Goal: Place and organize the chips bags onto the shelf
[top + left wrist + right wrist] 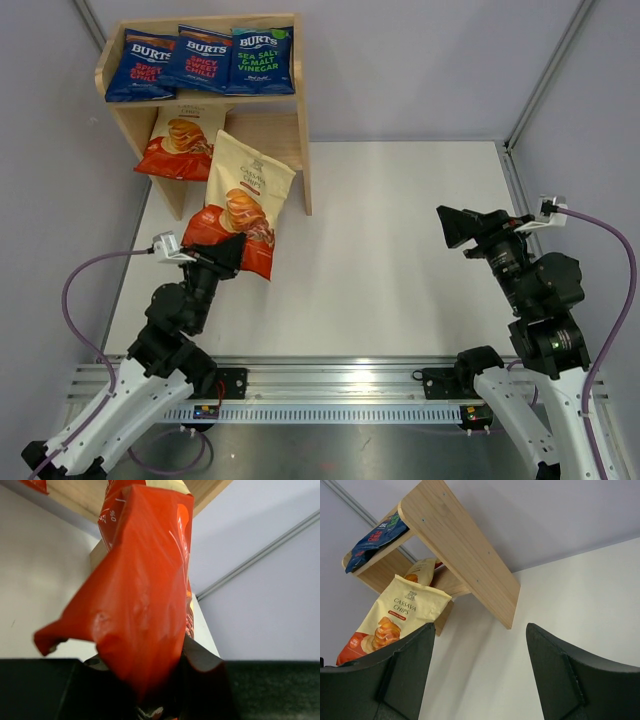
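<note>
1. Status. Three blue bags [205,60] lie side by side on the top tier of the shelf [303,160], at the far left of the bench [400,260]. One cream bag [180,140] lies in the lower tier. The second cream bag, the held bag [245,200], is just near of the shelf, with its top at the mouth of the lower tier and to the right of the first.

2. Tools. The left tool [225,255] is pinched narrow on the red bottom seam of the held bag. The right tool [455,225] is spread wide and empty, well apart at the right.

3. Handling, as judged. The bag is light, air-filled and soft. The film is glossy and likely slippery, and the contents are fragile. Grip only the flat crimped seam, never the pillow. The wrist view shows the film already creased at the grip, so the bag may sag or swing when pushed. Guide it in top first, flat beside the stored cream bag.
</note>
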You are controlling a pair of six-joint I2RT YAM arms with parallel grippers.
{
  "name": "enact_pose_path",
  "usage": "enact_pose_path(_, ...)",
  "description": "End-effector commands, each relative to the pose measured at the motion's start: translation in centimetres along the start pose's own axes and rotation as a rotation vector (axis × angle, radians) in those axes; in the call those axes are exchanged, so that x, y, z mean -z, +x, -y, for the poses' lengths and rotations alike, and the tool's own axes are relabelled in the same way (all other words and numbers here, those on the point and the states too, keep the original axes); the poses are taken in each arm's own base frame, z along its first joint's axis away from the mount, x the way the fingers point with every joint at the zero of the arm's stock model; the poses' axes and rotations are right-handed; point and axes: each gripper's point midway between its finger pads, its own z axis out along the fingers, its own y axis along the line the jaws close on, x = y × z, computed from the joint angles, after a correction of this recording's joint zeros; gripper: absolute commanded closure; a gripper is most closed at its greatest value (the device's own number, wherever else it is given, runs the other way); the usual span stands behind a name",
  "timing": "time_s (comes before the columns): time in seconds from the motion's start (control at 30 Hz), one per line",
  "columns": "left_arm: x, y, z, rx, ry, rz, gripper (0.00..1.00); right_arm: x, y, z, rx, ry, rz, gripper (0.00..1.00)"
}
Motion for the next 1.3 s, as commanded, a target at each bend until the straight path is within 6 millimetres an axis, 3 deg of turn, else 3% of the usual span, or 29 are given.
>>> enact_pose_path(0.0, -0.6, -6.4, 4.2, 0.083, 0.086, 0.204, 0.93, 0.6, -1.6, -1.3, -0.001, -0.034, 0.043, 0.19)
enact_pose_path(0.3, -6.2, -7.4, 5.6, 0.117, 0.121, 0.213, 0.93, 1.8, -2.5, -2.6, -0.001, -0.09, 0.075, 0.16)
enact_pose_path(0.33, -6.8, -8.6, 5.9, 0.117, 0.13, 0.243, 0.93, 1.9, -2.5, -2.6, 0.003, -0.092, 0.076, 0.15)
enact_pose_path(0.4, -8.4, -8.4, 5.7, 0.116, 0.133, 0.221, 0.93, 2.1, -2.7, -2.9, 0.004, -0.102, 0.078, 0.15)
enact_pose_path(0.43, -8.9, -9.6, 6.0, 0.119, 0.146, 0.252, 0.93, 2.2, -2.8, -3.0, 0.003, -0.106, 0.079, 0.15)
enact_pose_path(0.57, -12.6, -8.9, 5.1, 0.129, 0.132, 0.212, 0.93, 2.7, -2.8, -3.4, -0.008, -0.124, 0.082, 0.14)
enact_pose_path(0.67, -14.4, -9.1, 5.0, 0.155, 0.132, 0.214, 0.93, 3.1, -3.1, -3.8, -0.017, -0.137, 0.093, 0.14)
enact_pose_path(0.7, -15.5, -8.1, 4.4, 0.161, 0.119, 0.188, 0.92, 3.3, -3.1, -3.9, -0.026, -0.139, 0.089, 0.14)
enact_pose_path(0.77, -16.3, -8.9, 5.1, 0.175, 0.145, 0.208, 0.92, 3.6, -3.3, -4.2, -0.035, -0.15, 0.09, 0.14)
enact_pose_path(0.9, -18.8, -8.2, 4.3, 0.194, 0.126, 0.205, 0.9, 4.5, -4.0, -5.3, -0.048, -0.181, 0.097, 0.14)
enact_pose_path(0.93, -19.8, -7.4, 3.2, 0.201, 0.1, 0.187, 0.9, 4.7, -4.1, -5.5, -0.05, -0.188, 0.098, 0.14)
enact_pose_path(1.03, -20.8, -7.3, 3.2, 0.229, 0.119, 0.193, 0.88, 5.6, -4.5, -5.9, -0.056, -0.204, 0.117, 0.14)
enact_pose_path(1.27, -23.5, -4.9, 1.4, 0.314, 0.077, 0.145, 0.86, 5.7, -4.3, -5.9, -0.078, -0.207, 0.107, 0.14)
